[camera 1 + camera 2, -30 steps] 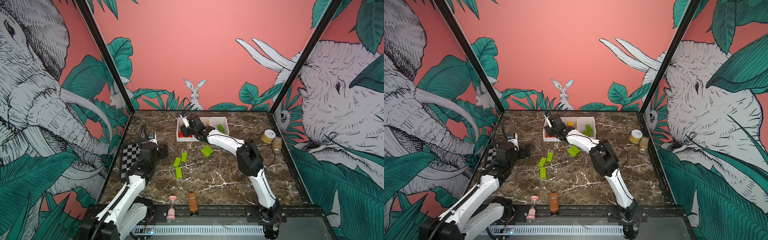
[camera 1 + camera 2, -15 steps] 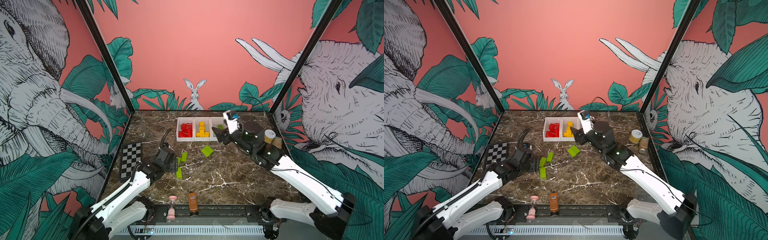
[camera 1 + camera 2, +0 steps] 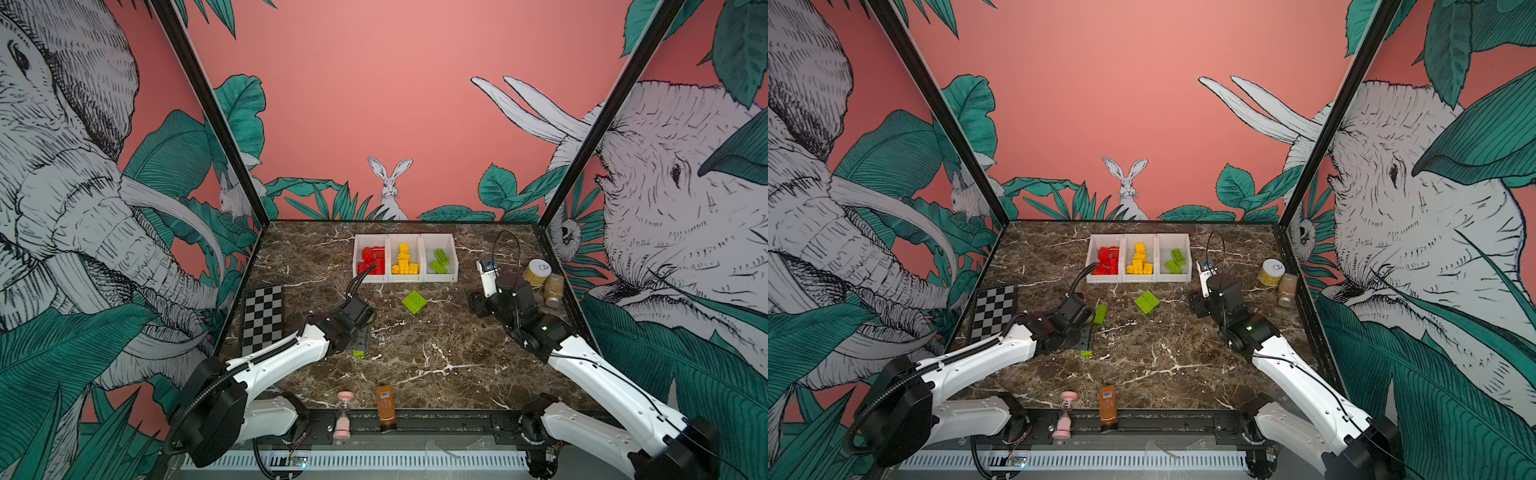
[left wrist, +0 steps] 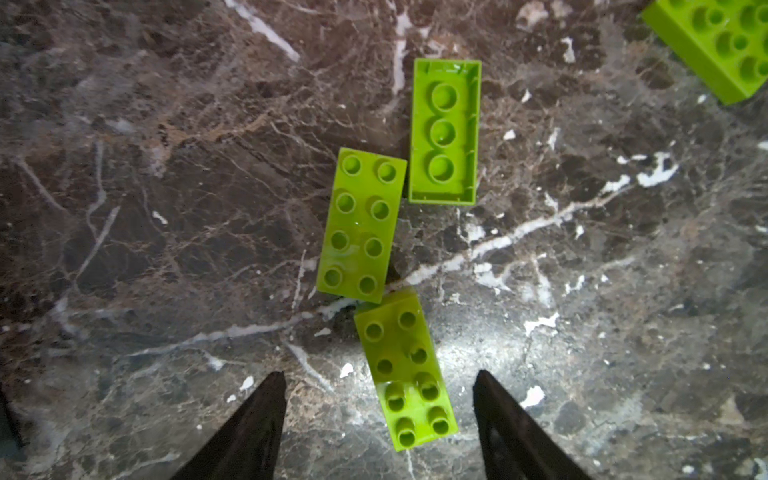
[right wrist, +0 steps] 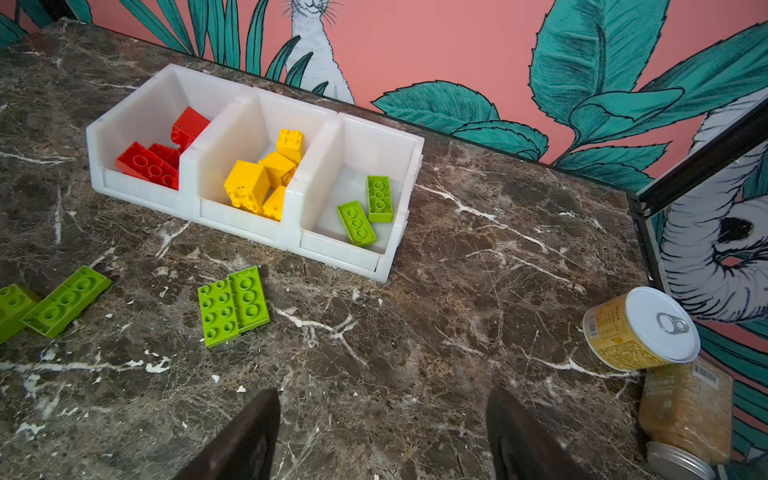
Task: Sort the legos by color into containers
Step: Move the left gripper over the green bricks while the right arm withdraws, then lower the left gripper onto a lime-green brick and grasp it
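The left gripper (image 4: 377,380) hangs low over the worktop (image 4: 166,216) with its jaws wide apart. The near half of a lime green brick (image 4: 405,370) lies between them, and neither side is touched. This brick lies flat with its studs up. Its long axis runs away from the gripper, a little slanted, so the jaws face its two long sides. Just beyond it lies a second green brick (image 4: 361,224), studs up and nearly parallel, and beside that a third green brick (image 4: 444,133) with its hollow side up.

The right gripper (image 5: 380,399) is also wide and empty above bare worktop, well apart from the containers (image 5: 191,166). Red and yellow seem to be sorted already; only green legos lie outside. I judge that the step in hand is picking up the nearest brick. The next move calls for going down, closing across its narrow width, then carrying it to the green bin (image 5: 345,251).
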Available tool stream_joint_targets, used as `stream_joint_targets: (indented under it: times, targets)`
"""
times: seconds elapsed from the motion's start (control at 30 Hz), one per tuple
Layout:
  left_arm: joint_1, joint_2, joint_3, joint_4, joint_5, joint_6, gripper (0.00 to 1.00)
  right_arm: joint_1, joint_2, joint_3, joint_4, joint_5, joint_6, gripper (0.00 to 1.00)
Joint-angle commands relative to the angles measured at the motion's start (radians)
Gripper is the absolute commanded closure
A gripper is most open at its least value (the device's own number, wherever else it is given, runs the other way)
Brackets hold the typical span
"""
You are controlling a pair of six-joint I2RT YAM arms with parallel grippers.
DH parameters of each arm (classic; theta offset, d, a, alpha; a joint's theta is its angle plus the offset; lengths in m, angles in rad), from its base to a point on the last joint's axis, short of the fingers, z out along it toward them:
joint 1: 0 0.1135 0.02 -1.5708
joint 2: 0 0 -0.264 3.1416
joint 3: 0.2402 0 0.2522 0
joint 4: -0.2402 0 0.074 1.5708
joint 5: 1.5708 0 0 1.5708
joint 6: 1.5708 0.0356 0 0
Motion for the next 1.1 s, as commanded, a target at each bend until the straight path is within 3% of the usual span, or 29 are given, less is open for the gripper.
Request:
stream_joint_targets:
  times: [0.0, 0.17, 0.3, 0.7, 0.93, 1.07]
  targets:
    - [-0.013, 0.015, -0.019, 0.039, 0.028, -0.026, 0.29, -0.022, -0.009, -0.017, 0.032, 0.002, 0.012, 0.23]
    - [-0.017, 0.048, -0.036, 0.031, 0.023, -0.042, 0.31, -0.054, -0.007, -0.038, 0.035, -0.014, 0.014, 0.22]
    - [-0.017, 0.073, -0.06, 0.063, 0.061, -0.03, 0.39, -0.075, -0.007, -0.054, 0.04, -0.031, 0.024, 0.22]
    - [-0.017, 0.135, -0.052, 0.094, 0.02, 0.007, 0.58, -0.094, -0.01, -0.084, 0.044, -0.048, 0.033, 0.22]
    - [-0.017, 0.113, 0.004, 0.059, 0.018, 0.043, 0.79, -0.119, -0.027, -0.107, 0.048, -0.051, 0.032, 0.22]
    - [-0.018, 0.067, 0.098, 0.035, 0.013, 0.125, 0.83, -0.14, -0.046, -0.139, 0.03, -0.062, 0.044, 0.22]
